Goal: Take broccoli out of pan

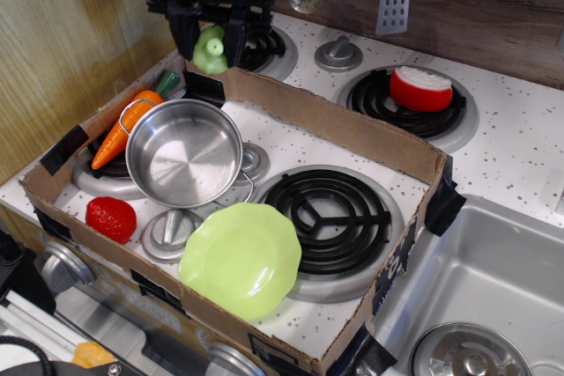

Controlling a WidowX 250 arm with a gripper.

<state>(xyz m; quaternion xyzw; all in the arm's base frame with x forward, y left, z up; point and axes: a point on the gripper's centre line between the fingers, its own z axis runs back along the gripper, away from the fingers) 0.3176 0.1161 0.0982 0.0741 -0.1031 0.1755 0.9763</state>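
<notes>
- Between the gripper (211, 41) fingers you hold the broccoli (210, 50) — pinched on both sides, lifted above the box's back-left corner.
- Below and in front of the gripper, well apart, your pan (183, 153) sits bare inside.
- Removal looks done — what is left, I judge, is setting the broccoli down and letting go.

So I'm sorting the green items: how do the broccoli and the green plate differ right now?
The broccoli is small, lumpy and pale green; the plate is wide, flat and brighter lime. The broccoli is held up in the tool, above the box's back edge, while the plate lies on the stovetop beside the pan. Both look like green plastic.
</notes>
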